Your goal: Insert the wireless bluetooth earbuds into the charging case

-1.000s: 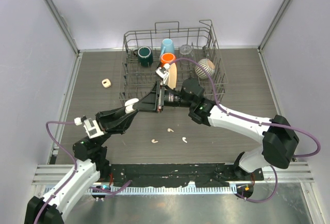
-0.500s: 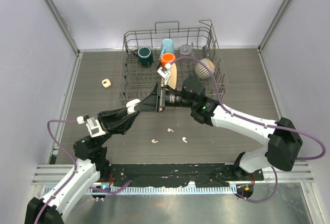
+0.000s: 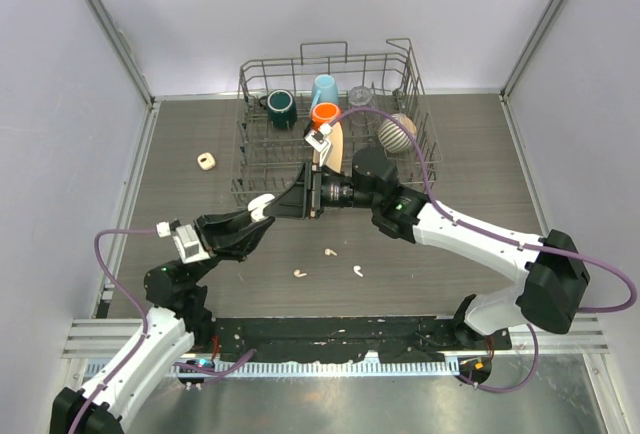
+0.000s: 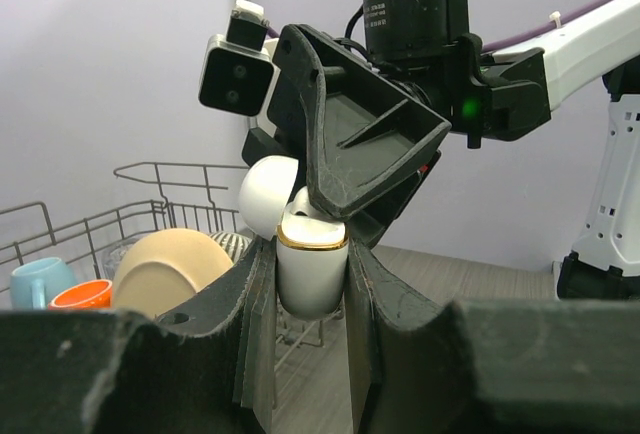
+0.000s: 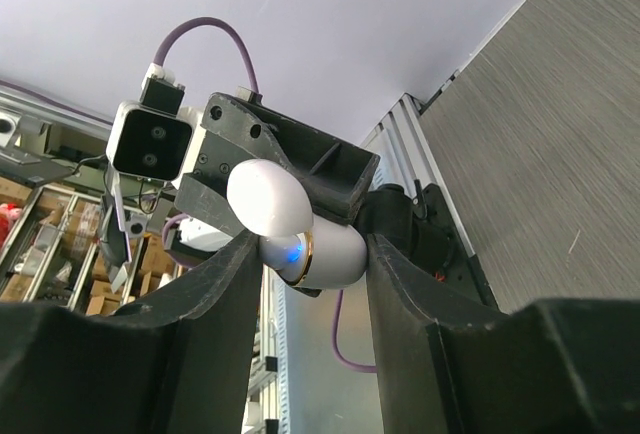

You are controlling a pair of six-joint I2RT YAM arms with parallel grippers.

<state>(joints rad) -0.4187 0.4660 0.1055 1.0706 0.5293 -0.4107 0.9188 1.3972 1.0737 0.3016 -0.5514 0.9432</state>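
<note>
Three earbuds lie apart on the bare desk in front of the rack, with open room around them. The case hangs above the desk by the rack's front left corner, lid open. The left claw is pinched on its body, and the right claw nips it from the other side. The rack holds a green mug, a blue cup, an orange cup and a tan plate. A second case lies left of the rack.

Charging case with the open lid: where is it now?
Top view, left of centre: the case is held off the table in the left hand, just in front of the rack, with the right hand at its open top.
</note>
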